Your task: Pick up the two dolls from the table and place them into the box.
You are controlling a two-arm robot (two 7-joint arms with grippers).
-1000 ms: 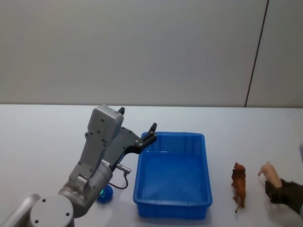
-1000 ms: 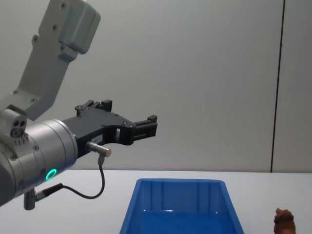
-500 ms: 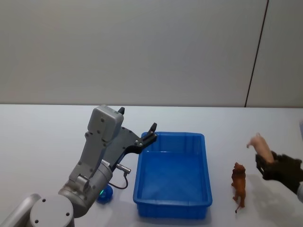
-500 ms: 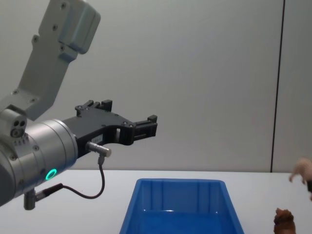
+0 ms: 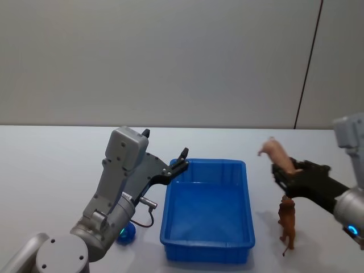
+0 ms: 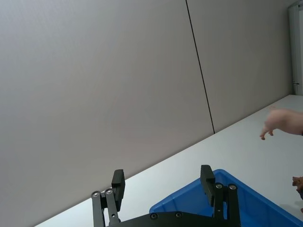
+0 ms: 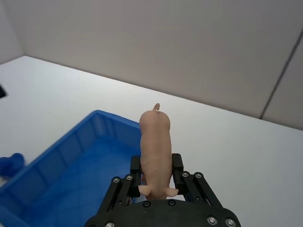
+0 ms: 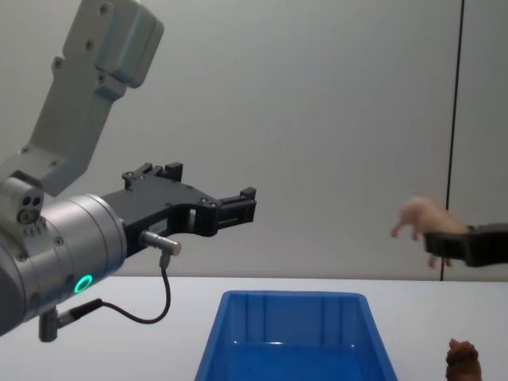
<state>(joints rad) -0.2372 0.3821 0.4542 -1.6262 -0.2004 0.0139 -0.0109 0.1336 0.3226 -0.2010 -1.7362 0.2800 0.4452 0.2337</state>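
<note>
Up in the air, a pink pig hangs to the right of the box, well above its rim. Below it a brown lion stands upright on the desk, near the box's right wall. A small blue doll lies on the desk by the box's left wall, partly hidden behind the left arm in the head view. The right jaws are closed on the pig's flanks near one end, and the rest of it sticks out ahead of them. The left jaws stand wide apart, empty, held above the box's far left corner.
</note>
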